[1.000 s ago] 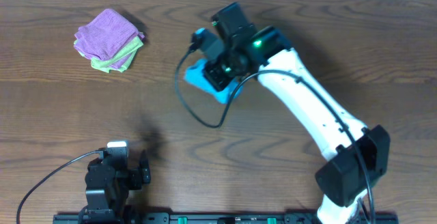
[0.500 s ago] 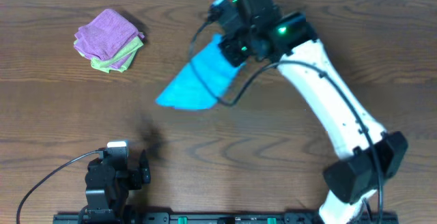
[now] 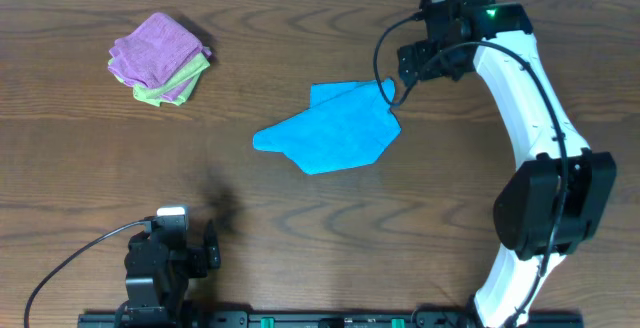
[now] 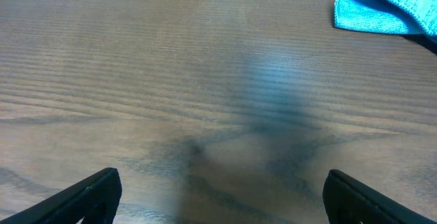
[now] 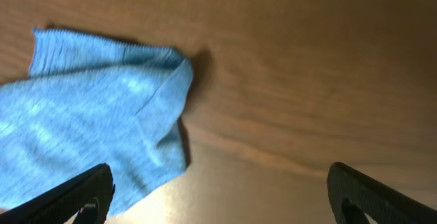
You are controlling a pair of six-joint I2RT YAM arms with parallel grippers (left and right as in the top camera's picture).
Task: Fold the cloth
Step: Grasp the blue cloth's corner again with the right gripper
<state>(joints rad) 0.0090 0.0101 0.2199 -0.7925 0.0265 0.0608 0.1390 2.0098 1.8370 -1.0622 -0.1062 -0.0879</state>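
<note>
cloth lies flat on table, well right of purple cloth stack, no longer dangling from right gripper | that gripper spread, empty, farther right of stack | left gripper spread too

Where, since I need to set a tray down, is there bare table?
Free: the wood between the purple-and-green pile and the cloth; the left side in front of that pile; the front strip between the left gripper and the right arm. Crowded: the far right, where the right gripper hangs open beside the cloth's corner.
</note>
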